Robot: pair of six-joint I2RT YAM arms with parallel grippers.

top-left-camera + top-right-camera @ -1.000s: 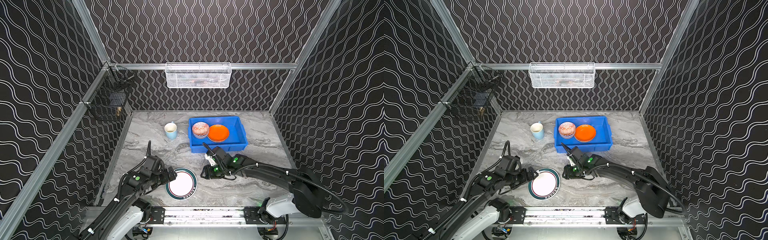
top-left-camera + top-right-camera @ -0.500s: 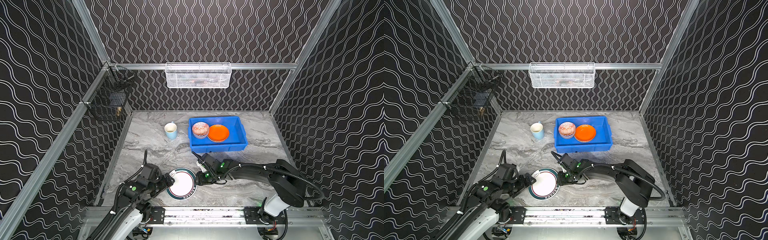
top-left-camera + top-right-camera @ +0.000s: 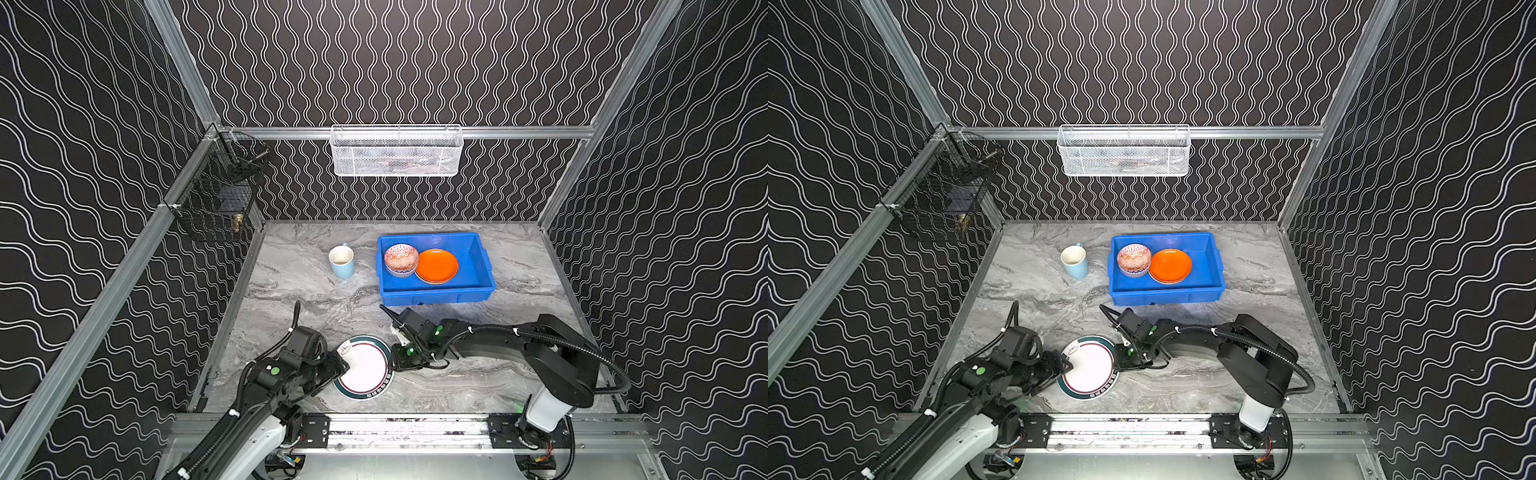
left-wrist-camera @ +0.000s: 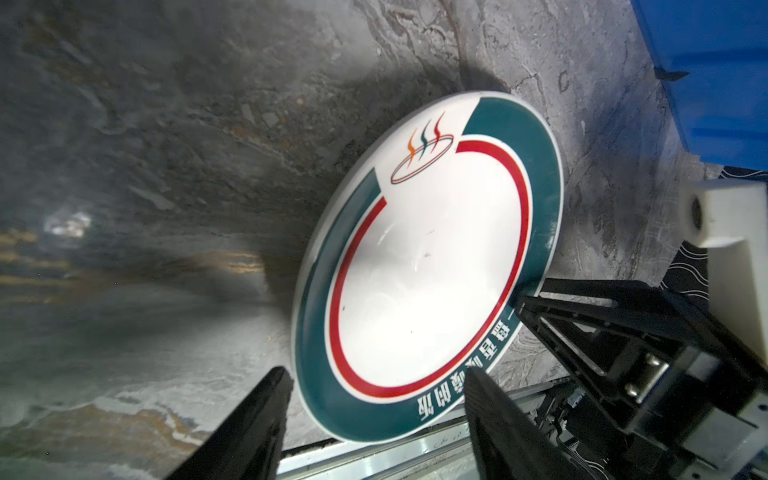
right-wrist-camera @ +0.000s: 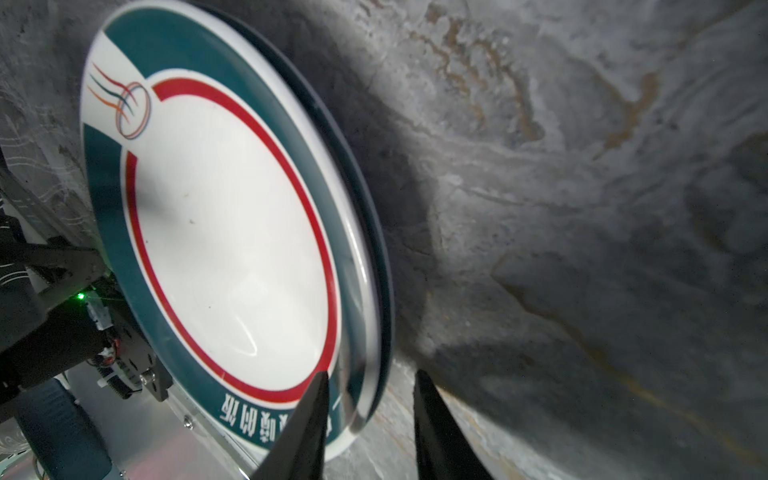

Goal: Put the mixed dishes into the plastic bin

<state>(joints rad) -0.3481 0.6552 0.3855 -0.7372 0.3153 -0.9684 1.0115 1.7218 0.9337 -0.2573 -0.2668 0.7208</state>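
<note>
- Left end effector (image 4: 376, 374) — released, jaws astride the edge of the round white plate with lettered dark-green rim (image 3: 365, 368) on the grey marbled desk (image 3: 291, 299).
- Pale blue ceramic mug (image 3: 342, 262) stands upright farther back.
- Right end effector (image 5: 370, 375) — released, jaws astride the plate's opposite edge.
- Rectangular bright blue plastic bin (image 3: 436, 297) holds the patterned bowl (image 3: 401, 258) and the orange plate (image 3: 437, 266).

Two plates show: a white plate (image 3: 365, 369) near the counter's (image 3: 478, 384) front edge and an orange plate (image 3: 437, 266) in the blue bin (image 3: 436, 296). One bowl (image 3: 401, 258), one mug (image 3: 341, 261), one bin, two wire baskets: white basket (image 3: 397, 151), black basket (image 3: 216, 199).
</note>
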